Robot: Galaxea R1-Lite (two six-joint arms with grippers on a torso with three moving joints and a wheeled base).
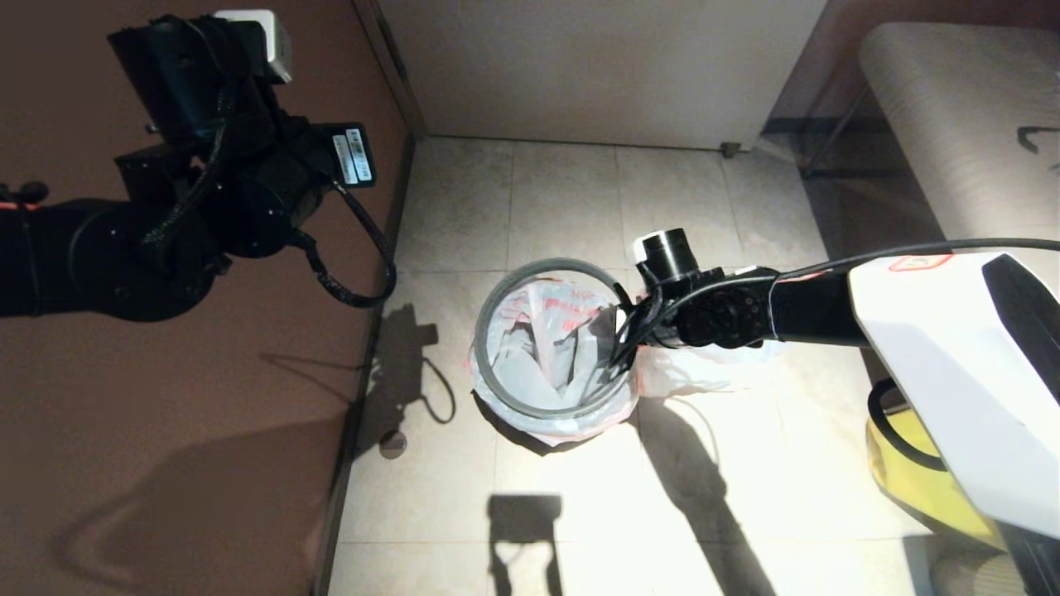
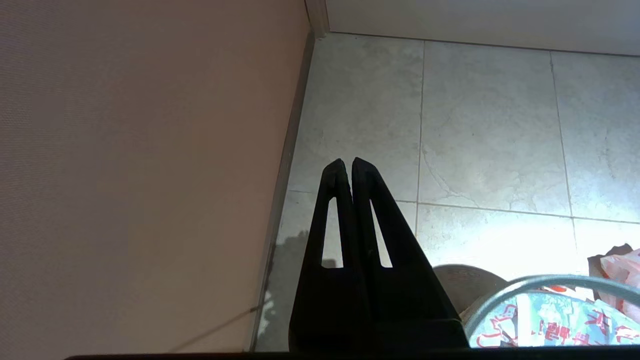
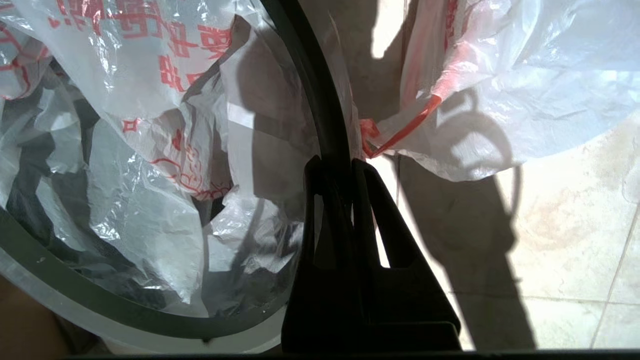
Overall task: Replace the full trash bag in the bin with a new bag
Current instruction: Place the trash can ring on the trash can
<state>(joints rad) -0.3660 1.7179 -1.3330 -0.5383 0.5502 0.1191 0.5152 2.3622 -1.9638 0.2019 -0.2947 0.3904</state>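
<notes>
The bin stands mid-floor, its grey hoop lying over the new bag. This thin white film with red print lines the inside and spills over the wall. My right gripper is at the bin's right rim. In the right wrist view it is shut across the hoop and the bag film. The full trash bag lies on the floor just right of the bin, mostly behind my right arm; no bottles show. My left gripper is shut and empty, raised near the brown wall.
A brown wall runs along the left. At the back is a white panel. A padded bench stands at the far right. A big yellow bag sits at the lower right beside my right arm.
</notes>
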